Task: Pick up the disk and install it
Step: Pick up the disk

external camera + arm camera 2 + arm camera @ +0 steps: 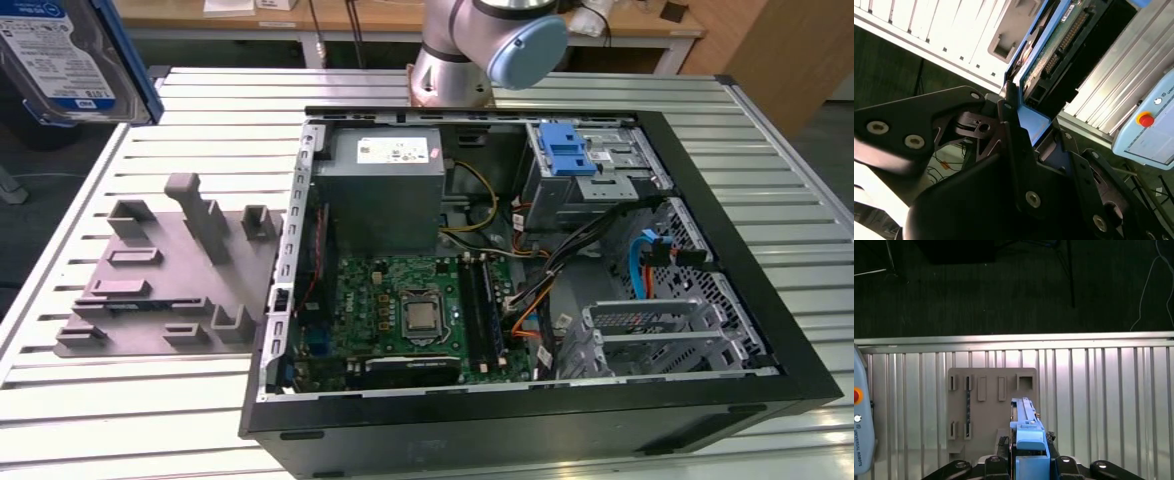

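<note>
The disk (60, 60), silver-grey with a blue-and-white label and blue rails, hangs high above the table at the exterior view's far left. In the second wrist view the disk (1054, 45) shows its green circuit board and connector edge, and my gripper (1026, 122) is shut on its blue rail end. In the first wrist view the disk (1026, 425) stands edge-on between the black fingers of the gripper (1029, 465), above a grey fixture plate (989, 410).
An open computer case (747, 330) lies on the slatted metal table (134, 420), with a motherboard (414, 315), a grey power supply (380, 190) and a drive cage with a blue latch (567, 150). The grey fixture plate (147, 290) lies beside it. A teach pendant (1154, 135) rests nearby.
</note>
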Motion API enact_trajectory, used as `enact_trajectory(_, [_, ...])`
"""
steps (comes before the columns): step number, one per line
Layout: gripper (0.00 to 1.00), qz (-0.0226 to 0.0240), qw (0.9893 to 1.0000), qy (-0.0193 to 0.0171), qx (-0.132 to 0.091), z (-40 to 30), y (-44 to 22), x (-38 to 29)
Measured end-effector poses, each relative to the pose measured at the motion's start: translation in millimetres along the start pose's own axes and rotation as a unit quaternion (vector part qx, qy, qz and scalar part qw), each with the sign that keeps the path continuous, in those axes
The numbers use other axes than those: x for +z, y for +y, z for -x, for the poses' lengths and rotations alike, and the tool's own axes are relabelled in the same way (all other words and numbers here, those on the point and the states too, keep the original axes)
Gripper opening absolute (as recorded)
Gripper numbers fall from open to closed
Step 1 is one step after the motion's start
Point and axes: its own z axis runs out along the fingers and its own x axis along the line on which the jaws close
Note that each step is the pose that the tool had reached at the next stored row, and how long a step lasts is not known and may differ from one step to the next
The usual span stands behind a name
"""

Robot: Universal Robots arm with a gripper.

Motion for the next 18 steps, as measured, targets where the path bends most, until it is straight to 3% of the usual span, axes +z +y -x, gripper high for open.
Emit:
enact_trajectory(3, [0.36,0.0000,1.0000,0.0000,0.000,-1.7,-2.5,0.0])
enact_trajectory(11, [0.36,0.0000,1.0000,-0.0010,0.000,-15.1,-8.6,-0.3])
enact_trajectory(18, [0.36,0.0000,1.0000,-0.0012,0.000,-16.3,-18.1,-0.3])
